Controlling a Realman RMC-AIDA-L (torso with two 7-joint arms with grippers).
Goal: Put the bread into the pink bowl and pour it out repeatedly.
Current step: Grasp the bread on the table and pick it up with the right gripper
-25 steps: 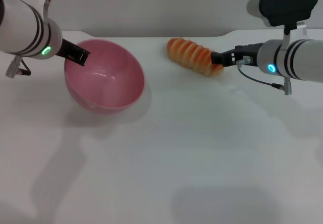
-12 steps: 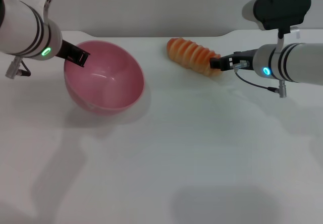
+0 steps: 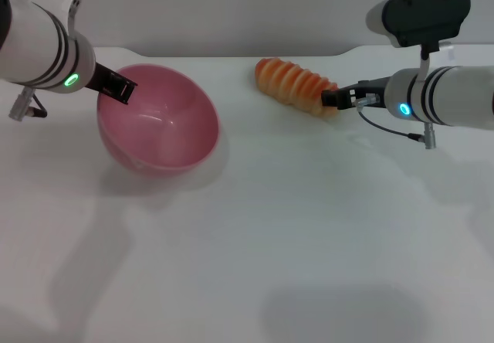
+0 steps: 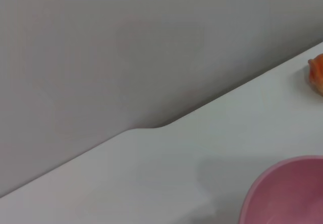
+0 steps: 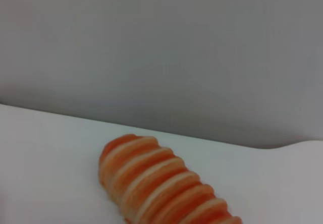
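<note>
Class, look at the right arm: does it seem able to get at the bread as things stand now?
Probably yes. The right gripper is already at the near end of the bread, which lies on the bare white table with nothing between them. The left gripper is busy at the rim of the pink bowl, well clear.

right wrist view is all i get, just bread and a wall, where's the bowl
Observer: The pink bowl sits on the table well to the robot's left of the bread, tipped so its opening faces the bread.
Operator: anyone holding it
Observer: The left gripper is at its rim on the far left side.
Operator: and my gripper
Observer: The right gripper is at the bread's right end, touching it; the bread lies on the table.
</note>
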